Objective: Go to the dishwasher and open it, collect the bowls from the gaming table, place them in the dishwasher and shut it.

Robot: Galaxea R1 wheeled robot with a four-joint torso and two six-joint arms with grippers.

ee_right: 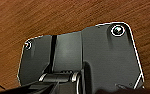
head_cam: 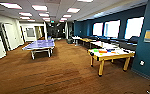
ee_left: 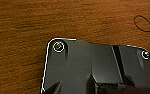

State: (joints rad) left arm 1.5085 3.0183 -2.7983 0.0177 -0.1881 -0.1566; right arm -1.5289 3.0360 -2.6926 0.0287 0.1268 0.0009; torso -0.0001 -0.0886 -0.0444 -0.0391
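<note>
Room: a big open room with a brown carpet floor [head_cam: 61, 75] and bright square lights [head_cam: 39, 7] in the ceiling.
Left side: a blue ping-pong table [head_cam: 39, 45] stands on the carpet, near white walls and doors.
Right side: the gaming table [head_cam: 111, 53], a counter with yellow legs and a white top, holds small colourful things, too blurry to tell apart.
Behind it: more tables run along a dark blue wall with bright windows [head_cam: 112, 28].
Near corner: a blue pillar [head_cam: 148, 50] with a yellow sign.
</note>
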